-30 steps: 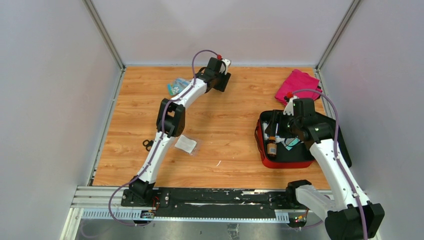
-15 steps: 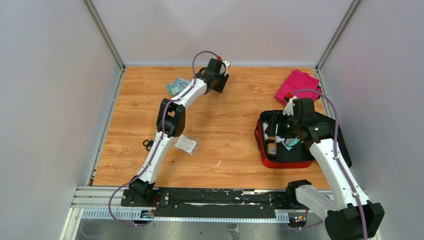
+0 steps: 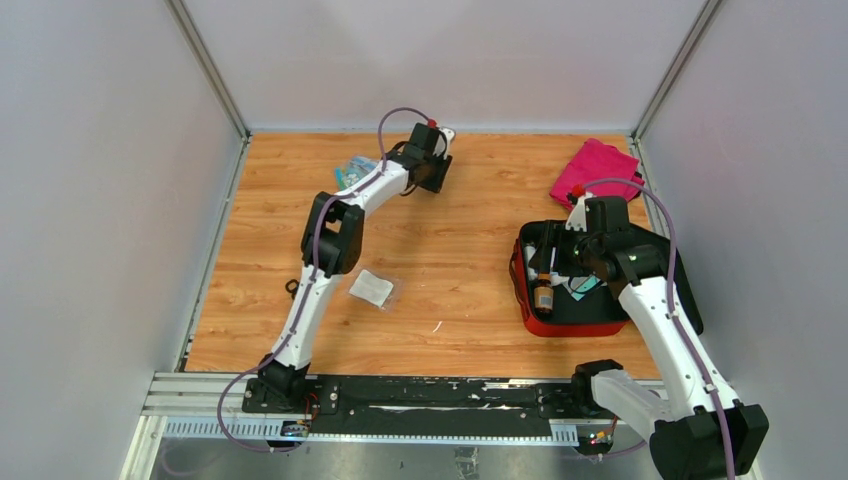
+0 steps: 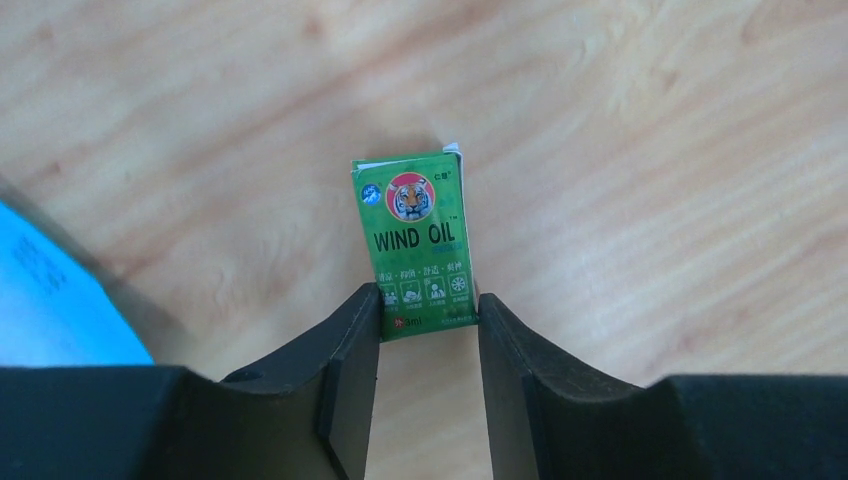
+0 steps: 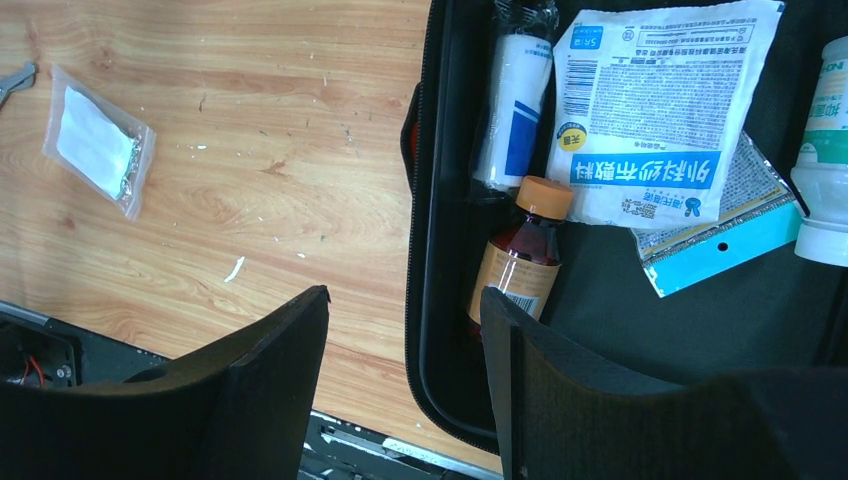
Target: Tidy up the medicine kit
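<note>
Medicine kit (image 3: 560, 326) holds bottle (image 5: 520, 262); left fingers (image 4: 352, 380) apparently grip green box (image 4: 415, 240), right fingers (image 5: 270, 390) apart

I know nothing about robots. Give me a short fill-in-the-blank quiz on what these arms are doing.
The left gripper is shut on a small ___ box labelled WIND OIL.
The right gripper hangs ___ over the medicine kit.
Inside the kit lies a brown bottle with an ___ cap.
Missing words: green, open, orange.
</note>
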`<state>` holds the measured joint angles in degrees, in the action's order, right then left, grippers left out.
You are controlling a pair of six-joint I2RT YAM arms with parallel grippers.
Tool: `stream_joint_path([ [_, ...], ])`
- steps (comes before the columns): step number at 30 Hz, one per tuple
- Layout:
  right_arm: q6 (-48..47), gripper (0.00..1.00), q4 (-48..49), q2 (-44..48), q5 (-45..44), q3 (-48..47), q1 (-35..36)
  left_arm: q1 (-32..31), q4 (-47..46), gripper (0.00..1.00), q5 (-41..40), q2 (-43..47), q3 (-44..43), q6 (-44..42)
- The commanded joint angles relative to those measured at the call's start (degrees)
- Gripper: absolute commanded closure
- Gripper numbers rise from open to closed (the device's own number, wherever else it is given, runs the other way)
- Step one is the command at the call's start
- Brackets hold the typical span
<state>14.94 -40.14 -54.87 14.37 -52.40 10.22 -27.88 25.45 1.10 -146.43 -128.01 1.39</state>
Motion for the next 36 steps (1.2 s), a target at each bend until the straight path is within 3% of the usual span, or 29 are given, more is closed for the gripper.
stream_joint_path([
  [1, -0.3, 0.38, -1.3, 0.0, 1.7, 0.6, -0.6, -0.6, -3.2, 0.67, 0.4, 8.7, 10.8, 3.1],
  [16, 5.0, 0.38, 2.6, -0.1, 6.0, 1.1, -0.6, -5.3, -14.2, 0.72, 3.9, 32.5, 39.4, 13.0],
  [27, 28.7, 0.37, 14.4, 2.5, 8.9, 2.5, -0.7, -15.0, -20.4, 0.73, 6.5, 50.9, 55.5, 18.7],
  [32, 36.8, 0.38, 18.5, 6.7, 4.5, 5.1, -0.6, -19.5, -24.0, 0.72, 8.8, 54.9, 59.4, 21.5],
  [36, 35.9, 0.38, 13.0, 12.9, -6.3, 4.0, -0.6, -23.6, -25.0, 0.72, 9.8, 53.4, 58.6, 21.9],
])
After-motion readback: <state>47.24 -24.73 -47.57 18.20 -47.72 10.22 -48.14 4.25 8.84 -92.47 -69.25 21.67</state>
